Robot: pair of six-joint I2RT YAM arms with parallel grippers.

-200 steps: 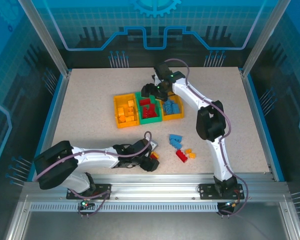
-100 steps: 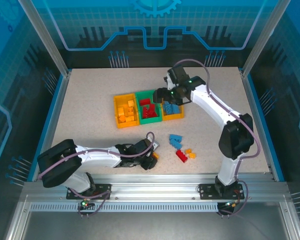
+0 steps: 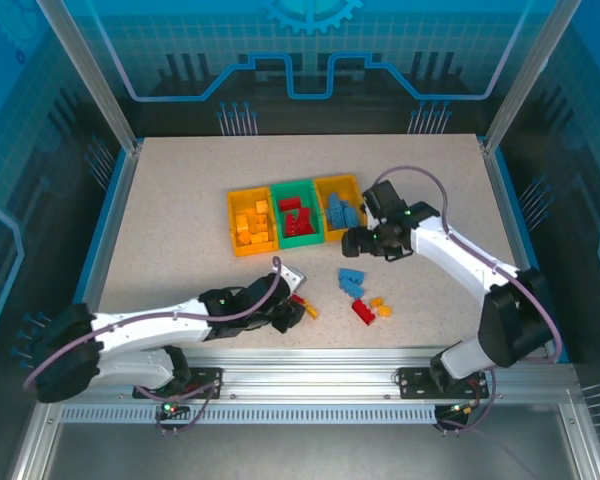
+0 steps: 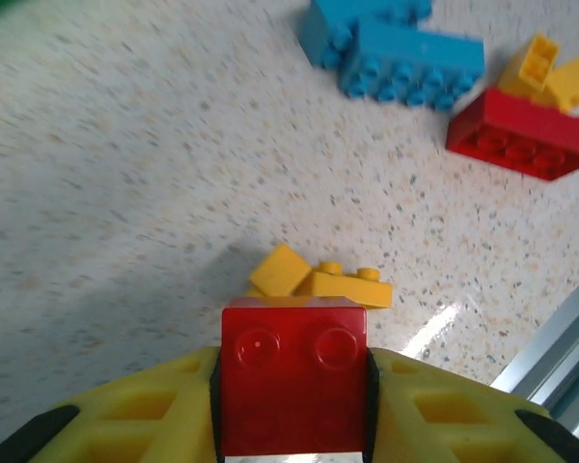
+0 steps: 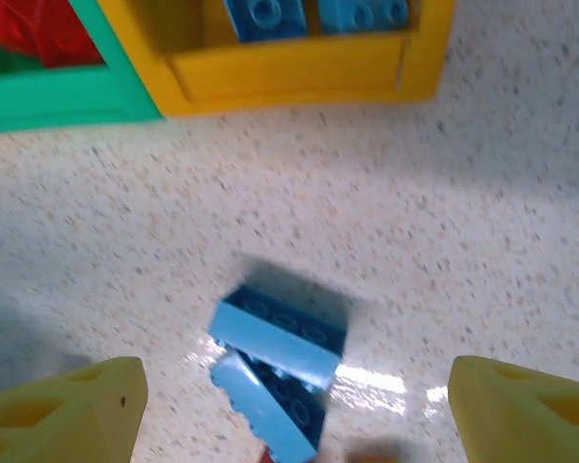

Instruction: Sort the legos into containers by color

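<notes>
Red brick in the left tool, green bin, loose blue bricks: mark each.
red brick [image 4: 294, 381], left wrist view, studded face.
green bin [image 5: 48, 101], right wrist view, outer wall.
loose blue bricks [image 5: 280, 333], right wrist view, upper brick's top.

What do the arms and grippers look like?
Both the left arm and right arm: white shells, black joint housings, a grey-purple cable looping along each, small green lights. On the left gripper and right gripper: black bodies, yellow fingers with ribbed recesses.

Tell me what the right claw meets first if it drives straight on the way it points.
Most likely the two blue legos lying on the table, straight ahead of the right claw with its jaws open; depth is unclear.
</notes>
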